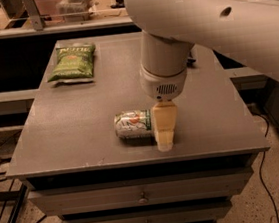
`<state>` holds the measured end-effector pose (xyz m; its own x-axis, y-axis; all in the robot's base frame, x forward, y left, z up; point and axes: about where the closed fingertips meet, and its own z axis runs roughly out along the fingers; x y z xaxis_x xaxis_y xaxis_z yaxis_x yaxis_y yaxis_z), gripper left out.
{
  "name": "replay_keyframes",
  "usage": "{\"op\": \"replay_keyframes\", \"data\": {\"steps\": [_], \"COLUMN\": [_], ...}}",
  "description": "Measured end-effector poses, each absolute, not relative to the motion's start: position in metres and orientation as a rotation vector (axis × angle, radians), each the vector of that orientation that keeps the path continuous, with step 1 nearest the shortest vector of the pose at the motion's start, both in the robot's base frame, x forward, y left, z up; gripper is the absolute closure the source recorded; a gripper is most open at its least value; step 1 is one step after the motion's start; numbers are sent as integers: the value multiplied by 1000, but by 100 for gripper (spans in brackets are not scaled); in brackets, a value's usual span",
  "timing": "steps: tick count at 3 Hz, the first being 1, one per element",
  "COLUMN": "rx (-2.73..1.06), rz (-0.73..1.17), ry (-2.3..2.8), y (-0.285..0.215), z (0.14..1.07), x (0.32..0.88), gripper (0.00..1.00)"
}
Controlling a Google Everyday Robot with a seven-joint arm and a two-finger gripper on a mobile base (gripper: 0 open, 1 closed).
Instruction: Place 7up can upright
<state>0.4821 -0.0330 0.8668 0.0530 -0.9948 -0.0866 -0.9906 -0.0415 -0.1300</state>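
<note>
The 7up can (132,124) lies on its side near the front edge of the grey table (80,125). It is whitish-silver with a green band and an orange-red mark, and its left end faces left. My gripper (164,128) hangs from the white arm (167,65), pointing down at the can's right end. It is still above the table top there and covers that end of the can. It is open and does not hold the can.
A green chip bag (72,63) lies flat at the table's back left. A small dark object (190,60) peeks out behind the arm at the back right. Drawers (139,199) sit below the table top. Cables lie on the floor at left.
</note>
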Motion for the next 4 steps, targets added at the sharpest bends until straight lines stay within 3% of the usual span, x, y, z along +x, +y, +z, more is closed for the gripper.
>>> {"op": "replay_keyframes", "data": {"steps": [2, 4], "rx": [-2171, -2171], "rz": [14, -27], "ry": [2080, 2083], "y": [-22, -14], "z": [844, 847], "x": [484, 481], "gripper": [0, 48]}}
